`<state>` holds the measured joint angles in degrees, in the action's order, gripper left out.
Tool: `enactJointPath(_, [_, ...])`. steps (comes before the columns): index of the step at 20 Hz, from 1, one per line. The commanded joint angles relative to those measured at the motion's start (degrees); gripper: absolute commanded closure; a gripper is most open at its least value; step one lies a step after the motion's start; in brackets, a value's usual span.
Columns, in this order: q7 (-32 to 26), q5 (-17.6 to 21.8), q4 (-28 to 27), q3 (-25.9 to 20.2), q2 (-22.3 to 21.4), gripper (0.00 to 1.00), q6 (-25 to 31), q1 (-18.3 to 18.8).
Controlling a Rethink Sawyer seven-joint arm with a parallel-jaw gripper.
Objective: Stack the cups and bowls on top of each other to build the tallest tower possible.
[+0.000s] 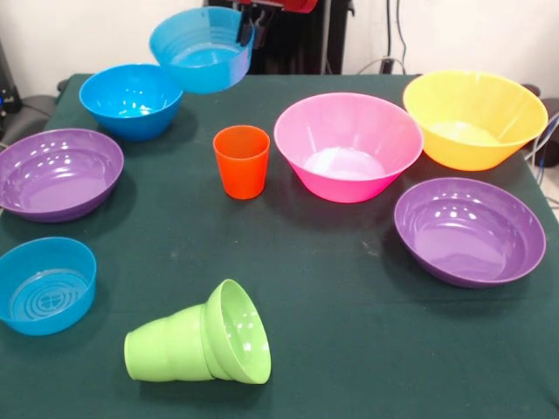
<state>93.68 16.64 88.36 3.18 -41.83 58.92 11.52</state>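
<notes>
My gripper [248, 33] comes down at the top of the front view and is shut on the right rim of a blue bowl [201, 52], which hangs tilted above the table's far left. A second blue bowl [131, 99] rests just below it, and a third [44, 285] sits at the near left. The orange cup [241, 161] stands upright mid-table beside the pink bowl [348, 144]. The lime green cup [166, 352] lies on its side near the front with the small green bowl [240, 332] over its mouth. No tower is in view.
A yellow-orange bowl [474, 118] sits at the far right. One purple bowl [57, 172] lies at the left and another [469, 230] at the right. The dark green tablecloth [349, 332] covers the table.
</notes>
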Motion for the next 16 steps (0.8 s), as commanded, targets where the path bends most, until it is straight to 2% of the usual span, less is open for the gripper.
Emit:
enactJointPath(1, [11.6, 0.7, 2.4, -1.2, 6.4, 1.00, -9.5, -1.3])
enactJointPath(10, [11.7, 1.8, -3.0, 0.2, 9.7, 1.00, -8.0, -3.0])
enactJointPath(16, [12.7, 0.4, -6.1, 0.2, 13.2, 1.00, -8.9, -3.6])
